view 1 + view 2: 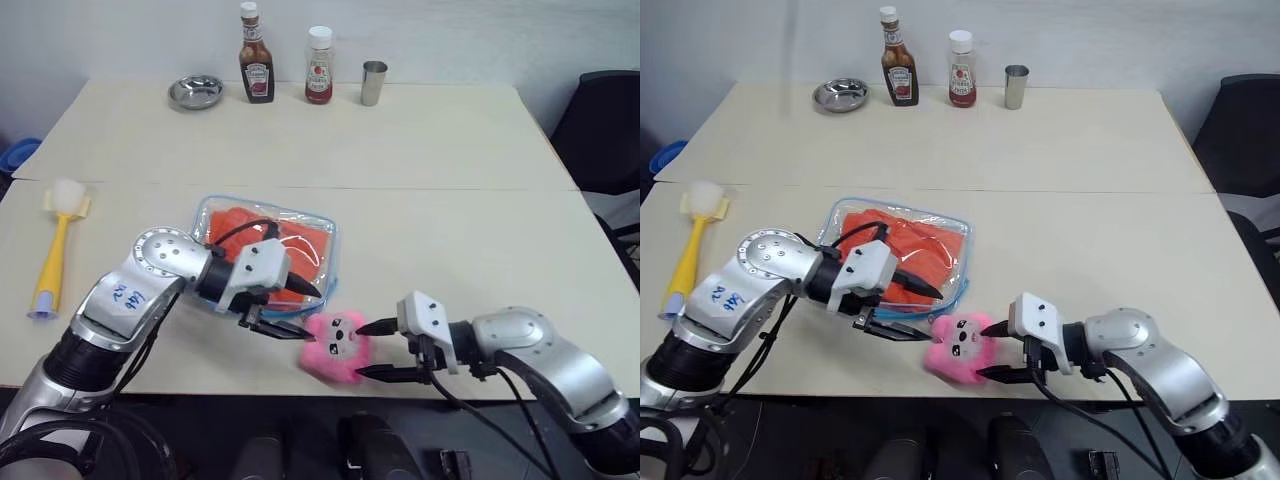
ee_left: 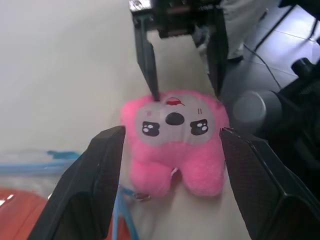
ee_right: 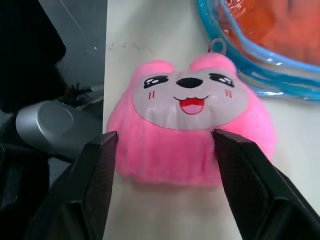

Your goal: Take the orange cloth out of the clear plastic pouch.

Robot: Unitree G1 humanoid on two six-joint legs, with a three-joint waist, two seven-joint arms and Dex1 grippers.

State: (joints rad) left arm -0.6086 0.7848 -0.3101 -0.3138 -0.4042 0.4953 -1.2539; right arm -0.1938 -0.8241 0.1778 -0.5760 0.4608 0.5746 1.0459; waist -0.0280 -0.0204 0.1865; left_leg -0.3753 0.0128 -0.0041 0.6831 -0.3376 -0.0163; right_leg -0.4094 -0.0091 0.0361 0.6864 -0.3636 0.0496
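Two grippers face each other across the pink plush charm (image 1: 337, 347), which lies at the near edge of the table (image 1: 450, 200). The left gripper (image 1: 292, 310) has its fingers spread apart just beside the charm, holding nothing; the right gripper (image 1: 372, 350) also has its fingers spread, their tips at the charm's right side. The right wrist view shows the charm's smiling printed face and a small ring (image 3: 217, 46) joining it to the clear plastic pouch (image 3: 260, 70). The head views show the pouch, partly hidden by the left gripper, blue-edged and flat, just behind the charm, with the orange cloth (image 1: 915, 245) wrinkled inside it, filling most of it.
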